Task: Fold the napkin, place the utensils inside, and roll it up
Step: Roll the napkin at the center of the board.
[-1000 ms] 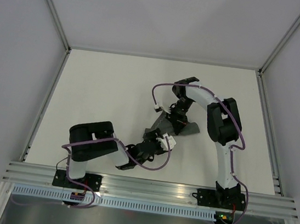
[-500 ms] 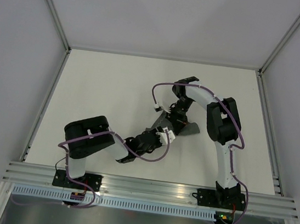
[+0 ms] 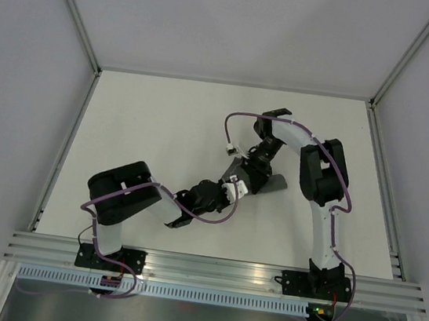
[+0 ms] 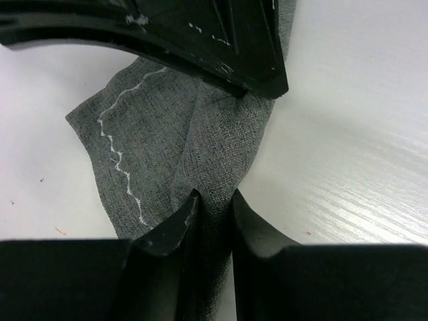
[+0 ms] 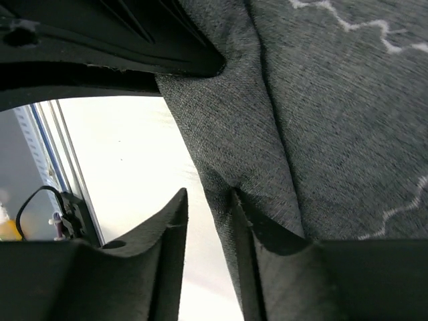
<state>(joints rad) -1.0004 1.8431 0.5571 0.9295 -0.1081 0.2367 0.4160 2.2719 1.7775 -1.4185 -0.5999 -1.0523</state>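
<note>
The table (image 3: 146, 136) carries the napkin (image 3: 276, 185), bunched just right of frame centre in the top view. The left fingers (image 4: 167, 234) are nearly pressed together, pinching a raised napkin fold. The right fingers (image 5: 267, 247) are slightly spread, with the napkin edge loose in the gap and touching one finger.

Place: a robotics lab test cell, not a home or a kitchen;
Enclosure: plain pale panels (image 3: 241, 21) closed in a bare white table (image 3: 149, 112) on three sides; raw aluminium posts (image 3: 72, 7) held them;
Mounting: an aluminium extrusion rail (image 3: 216, 270) ran along the near edge; the left arm base (image 3: 110, 258) and right arm base (image 3: 323, 285) sat bolted on it;
Wiring: purple cables (image 3: 231, 127) looped openly along both arms; a slotted cable strip (image 3: 212, 296) lay below the rail
</note>
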